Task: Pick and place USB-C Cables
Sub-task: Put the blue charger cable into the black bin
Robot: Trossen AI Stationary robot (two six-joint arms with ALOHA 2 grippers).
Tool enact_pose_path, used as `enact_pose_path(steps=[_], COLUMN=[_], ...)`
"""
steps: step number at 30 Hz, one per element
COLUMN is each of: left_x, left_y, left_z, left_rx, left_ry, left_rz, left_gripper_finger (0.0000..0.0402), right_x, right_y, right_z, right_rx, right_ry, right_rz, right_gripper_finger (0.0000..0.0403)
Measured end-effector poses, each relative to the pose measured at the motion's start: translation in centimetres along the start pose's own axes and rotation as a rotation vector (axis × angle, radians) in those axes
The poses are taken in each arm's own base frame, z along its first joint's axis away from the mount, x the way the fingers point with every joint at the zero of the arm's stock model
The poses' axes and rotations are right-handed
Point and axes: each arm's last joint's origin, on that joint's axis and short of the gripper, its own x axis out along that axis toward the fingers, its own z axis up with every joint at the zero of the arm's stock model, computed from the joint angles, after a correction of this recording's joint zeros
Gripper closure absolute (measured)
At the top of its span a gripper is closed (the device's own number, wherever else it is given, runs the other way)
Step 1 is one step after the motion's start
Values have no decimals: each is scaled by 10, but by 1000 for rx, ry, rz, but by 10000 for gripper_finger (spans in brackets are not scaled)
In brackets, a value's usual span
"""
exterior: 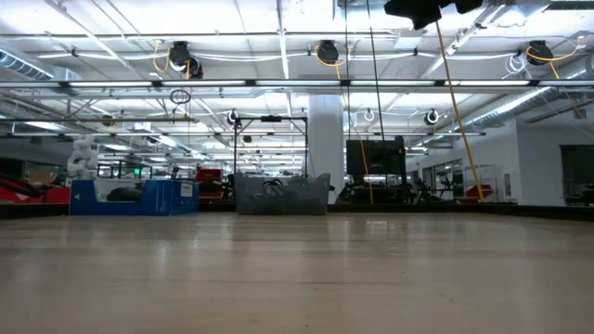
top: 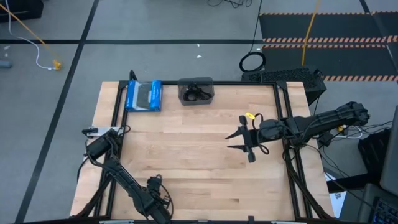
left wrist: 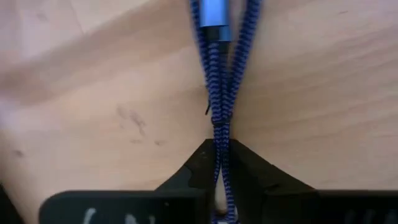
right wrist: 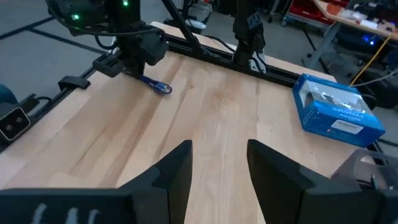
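While the left gripper point(left wrist: 217, 177) is closed on the blue-purple cable point(left wrist: 219, 87), pinched between its fingertips just above the wood near the table's point(top: 186, 155) front-left edge, that cable's placement is judged not yet done. Dark cables point(top: 196, 92) are seen already lying in the grey bin point(top: 196, 81) at the table's far edge, beside a blue box point(top: 143, 96). The left arm is folded low over the near edge. The right gripper point(top: 244, 140) is held open and empty above mid-table, pointed toward the left arm.
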Motion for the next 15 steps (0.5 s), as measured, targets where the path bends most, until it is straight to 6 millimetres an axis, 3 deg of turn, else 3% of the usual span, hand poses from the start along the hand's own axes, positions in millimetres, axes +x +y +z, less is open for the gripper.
enact_pose_path(steps=[5,15], left_x=[-6,-47], left_y=[1,5], left_z=[15,59], left_rx=[56,183], left_ry=[-43,-153], left_rz=[18,-82], left_gripper_finger=[372,365], right_x=[0,-1], right_y=[1,2], right_z=[-3,-15], right_rx=[-7,3], right_ry=[32,145], right_rz=[6,22], right_gripper_finger=[257,257])
